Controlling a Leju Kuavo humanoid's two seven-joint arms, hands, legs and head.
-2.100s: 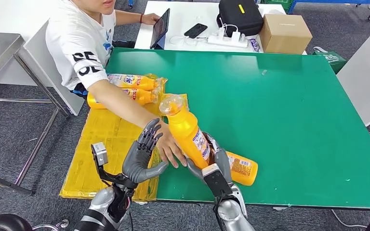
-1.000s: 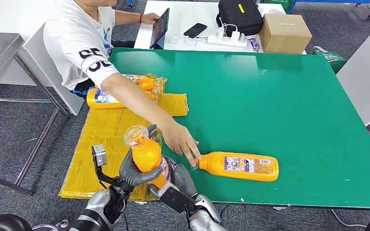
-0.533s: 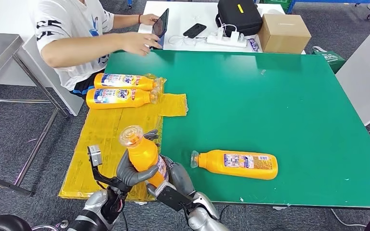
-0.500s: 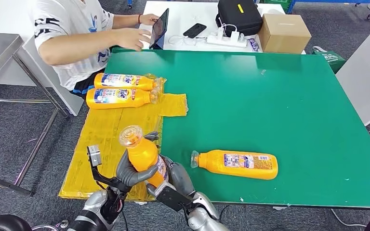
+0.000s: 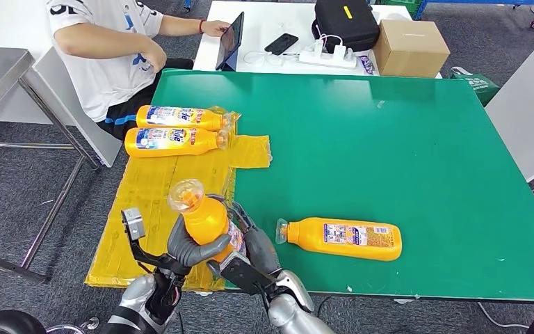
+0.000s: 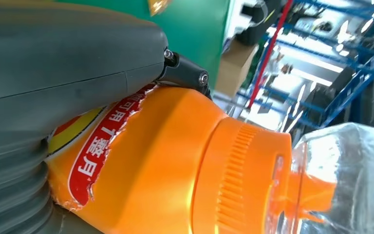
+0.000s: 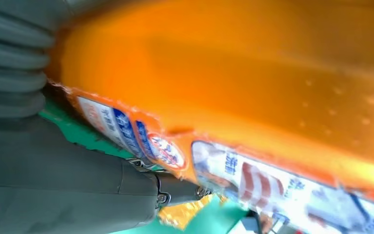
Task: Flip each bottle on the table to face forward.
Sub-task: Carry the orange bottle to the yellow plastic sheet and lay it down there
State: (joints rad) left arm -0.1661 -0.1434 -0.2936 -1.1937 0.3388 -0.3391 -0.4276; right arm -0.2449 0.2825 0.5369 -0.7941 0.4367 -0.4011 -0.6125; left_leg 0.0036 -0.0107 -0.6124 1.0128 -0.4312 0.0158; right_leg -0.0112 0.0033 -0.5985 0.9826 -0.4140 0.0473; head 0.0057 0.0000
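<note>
Left hand wrapped around one orange bottle [image 5: 205,219], lifted clear of the green table [image 5: 403,139] at its near left corner, clear cap up and tilted away. Left hand [image 5: 191,245] gripping the body from the outer side, thumb across the front; right hand [image 5: 250,247] open at the labelled side, letting go. A second bottle [image 5: 341,238] lying flat on the table just beside, cap toward the hands. Two more bottles [image 5: 174,129] side by side on yellow sheeting [image 5: 153,188], near a seated person [image 5: 104,49].
</note>
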